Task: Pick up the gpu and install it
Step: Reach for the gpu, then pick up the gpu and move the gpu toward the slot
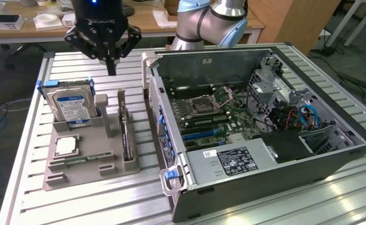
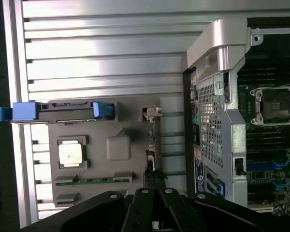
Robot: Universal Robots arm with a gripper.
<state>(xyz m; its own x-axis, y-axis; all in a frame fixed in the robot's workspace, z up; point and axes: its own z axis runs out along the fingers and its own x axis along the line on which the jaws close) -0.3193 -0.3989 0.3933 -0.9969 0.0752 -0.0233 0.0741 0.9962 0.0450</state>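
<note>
The gpu (image 1: 125, 135) stands on edge in a slot of the grey holder tray (image 1: 102, 143), between two grey posts, beside the open computer case (image 1: 333, 154). In the wrist view the gpu (image 2: 153, 145) appears edge-on as a thin dark strip with its metal bracket end farthest from the fingers. My gripper (image 1: 111, 70) hangs shut above the tray, apart from the card, holding nothing. In the wrist view the gripper (image 2: 154, 186) has its dark fingers closed together over the near end of the card.
A silver hard drive (image 1: 72, 104) with a blue label stands in the tray, with a CPU (image 1: 66, 146) and a RAM stick (image 1: 83, 159) lying flat. The case's motherboard (image 1: 214, 115) lies exposed with blue slots (image 1: 199, 134). A desk stands behind the slatted table.
</note>
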